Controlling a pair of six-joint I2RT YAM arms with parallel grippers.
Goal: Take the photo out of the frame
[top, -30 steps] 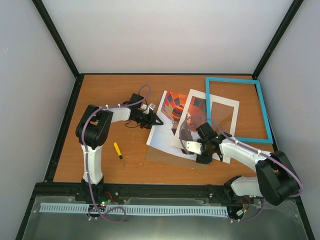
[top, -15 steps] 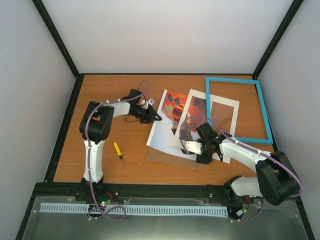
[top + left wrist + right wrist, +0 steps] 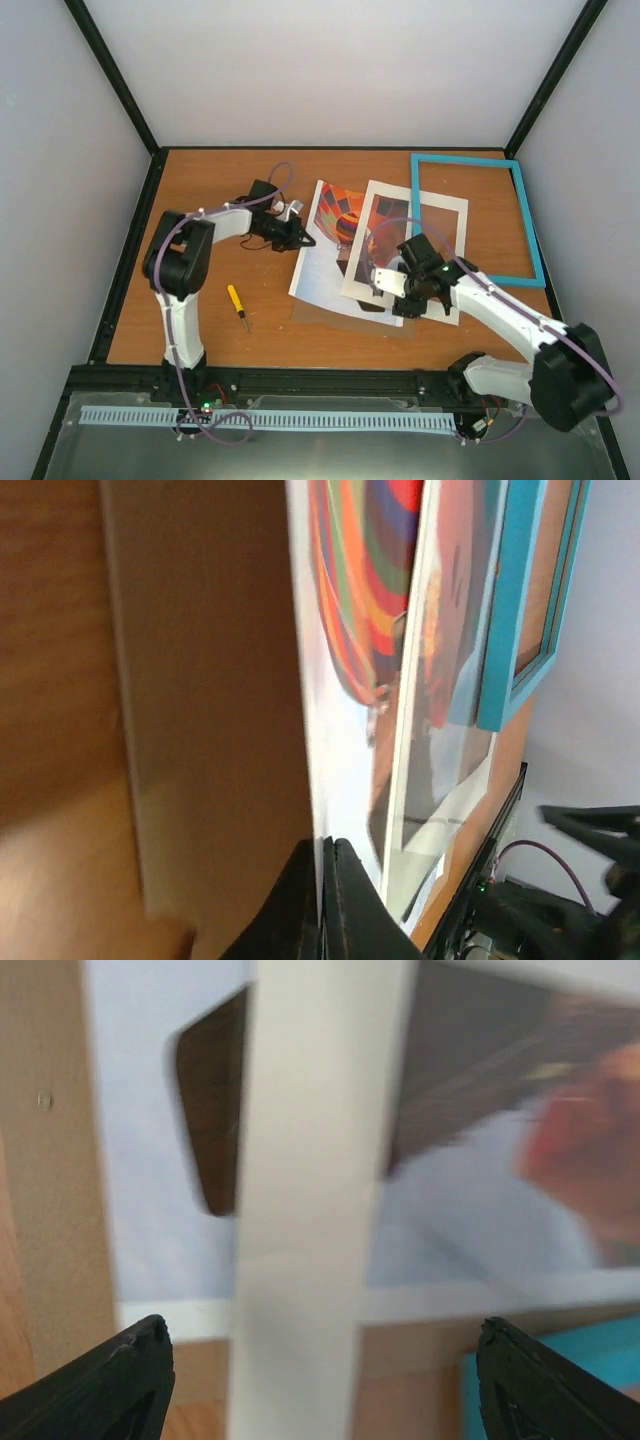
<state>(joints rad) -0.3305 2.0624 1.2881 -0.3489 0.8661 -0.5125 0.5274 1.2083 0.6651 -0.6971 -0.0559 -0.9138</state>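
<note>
The photo point(image 3: 322, 262), a hot-air balloon print, lies on the table left of the empty turquoise frame point(image 3: 466, 160). A white mat point(image 3: 361, 272) rests partly over the photo. My left gripper point(image 3: 306, 241) is shut on the photo's left white edge; in the left wrist view its fingers point(image 3: 327, 880) pinch that edge beside the photo point(image 3: 350, 630), mat point(image 3: 410, 730) and frame point(image 3: 510, 610). My right gripper point(image 3: 405, 297) hovers open over the mat's near strip point(image 3: 300, 1260), one fingertip point(image 3: 135, 1365) on either side, with the photo point(image 3: 150, 1160) beneath.
A brown backing board point(image 3: 345, 317) pokes out under the photo's near edge and shows again point(image 3: 200, 680) in the left wrist view. A yellow-handled screwdriver point(image 3: 237, 305) lies at the front left. The right arm's elbow stands near the front right corner.
My left gripper has closed on the photo's edge and drawn back left; photo and mat have slid slightly left. My right gripper has lifted a little and opened slightly wider.
</note>
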